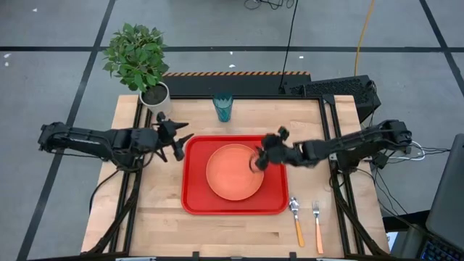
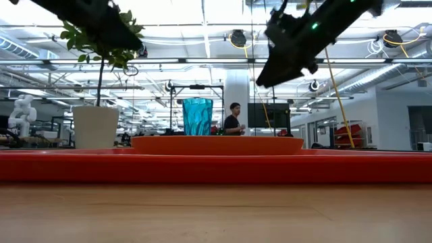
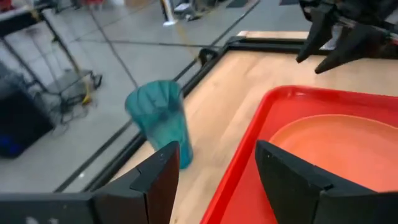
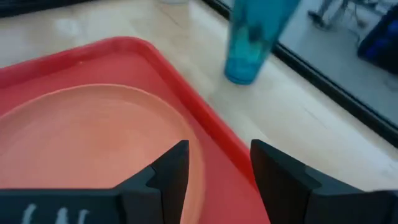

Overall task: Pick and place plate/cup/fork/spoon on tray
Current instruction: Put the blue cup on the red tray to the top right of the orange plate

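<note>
On red tray [image 1: 194,203], round orange-salmon plate [image 1: 233,172]

Bare table [image 1: 239,119] around cup [image 1: 222,106]

**Cropped, masked and blurred**

In the right wrist view the cup [image 4: 255,37] is blurred and loses its top at the frame edge. At table height the plate's edge masks the cup's base. A distant person [image 2: 233,120] is too small to make out.

Wooden table [image 1: 159,225] carries tray [image 1: 196,203], cup [image 1: 222,107], spoon [image 1: 296,220], fork [image 1: 317,225], plant pot [image 1: 155,95].
</note>
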